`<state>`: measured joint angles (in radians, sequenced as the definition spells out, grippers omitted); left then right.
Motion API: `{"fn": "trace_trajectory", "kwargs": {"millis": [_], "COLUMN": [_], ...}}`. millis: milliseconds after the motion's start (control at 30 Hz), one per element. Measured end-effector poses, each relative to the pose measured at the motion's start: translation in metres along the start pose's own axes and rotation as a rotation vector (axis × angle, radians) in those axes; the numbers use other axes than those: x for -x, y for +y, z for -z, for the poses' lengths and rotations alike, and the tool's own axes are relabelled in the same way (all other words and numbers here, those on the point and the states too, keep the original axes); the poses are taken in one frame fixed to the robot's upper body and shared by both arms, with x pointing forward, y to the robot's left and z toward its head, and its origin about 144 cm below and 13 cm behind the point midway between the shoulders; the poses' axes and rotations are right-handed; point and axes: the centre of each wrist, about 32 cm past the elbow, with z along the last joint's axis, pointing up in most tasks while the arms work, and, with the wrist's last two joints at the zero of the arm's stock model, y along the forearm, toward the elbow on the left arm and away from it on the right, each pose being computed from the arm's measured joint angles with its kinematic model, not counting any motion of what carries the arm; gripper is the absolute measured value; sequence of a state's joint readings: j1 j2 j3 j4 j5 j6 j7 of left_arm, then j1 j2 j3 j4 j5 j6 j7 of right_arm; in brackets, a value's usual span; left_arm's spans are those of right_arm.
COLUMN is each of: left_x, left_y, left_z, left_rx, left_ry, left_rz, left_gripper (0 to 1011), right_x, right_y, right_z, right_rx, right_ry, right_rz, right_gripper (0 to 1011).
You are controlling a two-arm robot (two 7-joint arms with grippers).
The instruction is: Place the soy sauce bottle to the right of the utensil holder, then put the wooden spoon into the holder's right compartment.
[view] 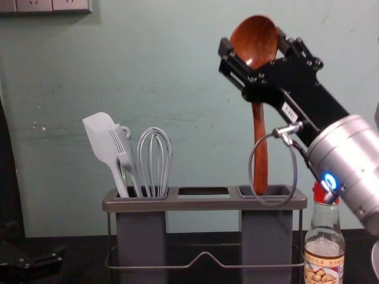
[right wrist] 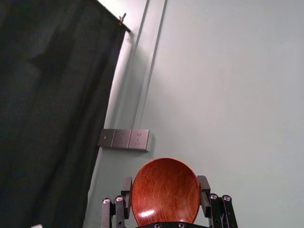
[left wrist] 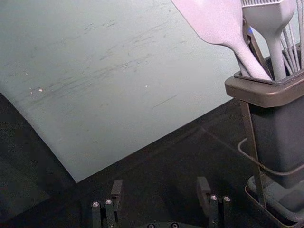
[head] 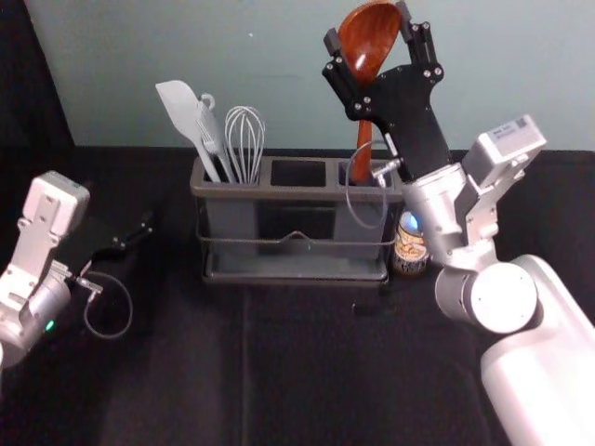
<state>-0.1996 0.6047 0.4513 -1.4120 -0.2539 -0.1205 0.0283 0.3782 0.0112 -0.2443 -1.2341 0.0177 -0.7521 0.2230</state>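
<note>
The utensil holder point(view: 205, 204) stands upright on the desk point(head: 177, 372); my right gripper point(view: 253, 42), above its right end, clasps the wooden spoon point(view: 259, 142) by both sides of the bowl. At the holder's nine o'clock, my left gripper point(left wrist: 160, 184) idles, fingers apart. The soy sauce bottle point(view: 324, 254) stands just beside the holder, toward four o'clock in the chest view. There the spoon's handle points to six o'clock, toward the right compartment point(view: 266, 236), the line I judge right for lowering; its tip meets the mouth, depth unclear.

White spatula point(view: 100, 139), whisk point(view: 155, 160), wall sockets point(right wrist: 122, 138)
</note>
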Motion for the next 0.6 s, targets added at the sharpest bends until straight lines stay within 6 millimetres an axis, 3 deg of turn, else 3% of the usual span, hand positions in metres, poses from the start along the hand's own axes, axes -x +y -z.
{"fn": "trace_trajectory", "kwargs": {"millis": [600], "left_x": [0.000], "left_y": [0.000], "left_z": [0.000], "left_rx": [0.000], "left_ry": [0.000], "left_rz": [0.000], "left_gripper": [1000], "right_x": [0.009], "right_y": [-0.025], "right_z": [0.022], "right_rx": [0.057], "right_ry": [0.028], "right_rz": [0.000], "right_gripper": [838]}}
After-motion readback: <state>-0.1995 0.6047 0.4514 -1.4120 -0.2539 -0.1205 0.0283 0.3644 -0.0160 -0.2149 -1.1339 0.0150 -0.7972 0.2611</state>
